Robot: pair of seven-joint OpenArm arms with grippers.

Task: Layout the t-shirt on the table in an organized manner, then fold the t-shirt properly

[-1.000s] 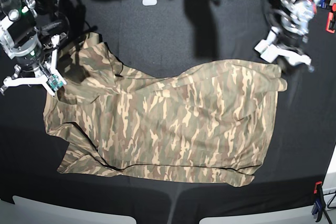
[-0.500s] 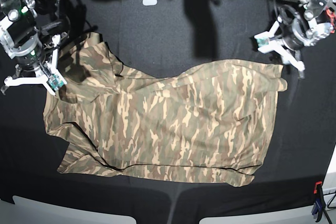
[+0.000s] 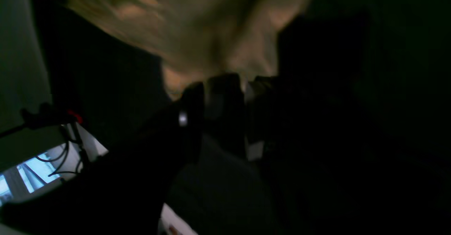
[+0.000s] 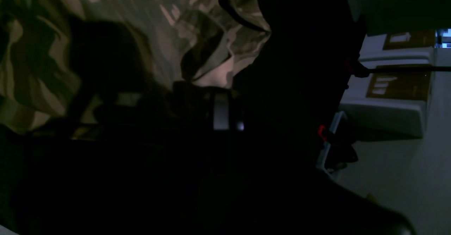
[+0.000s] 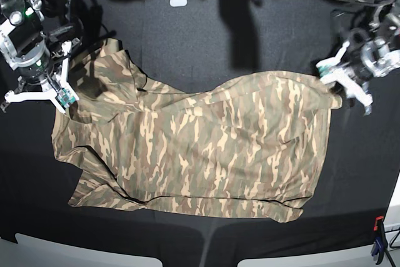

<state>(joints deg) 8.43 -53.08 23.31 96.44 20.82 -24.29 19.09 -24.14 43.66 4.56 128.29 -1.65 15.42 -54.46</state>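
We are viewing the t-shirt (image 5: 194, 148) lying rumpled, long axis crosswise, on the surface (image 5: 206, 29). Our right fingers (image 5: 64, 98) are closed at its far corner; our left fingers (image 5: 350, 85) are spread beside the opposite corner.

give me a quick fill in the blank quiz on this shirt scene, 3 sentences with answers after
1. The t-shirt has a ____ pattern.
2. The cloth covering the table is ____ in colour.
3. In the base view, the right gripper is at the shirt's ____ edge.

Missing words: camouflage; black; left
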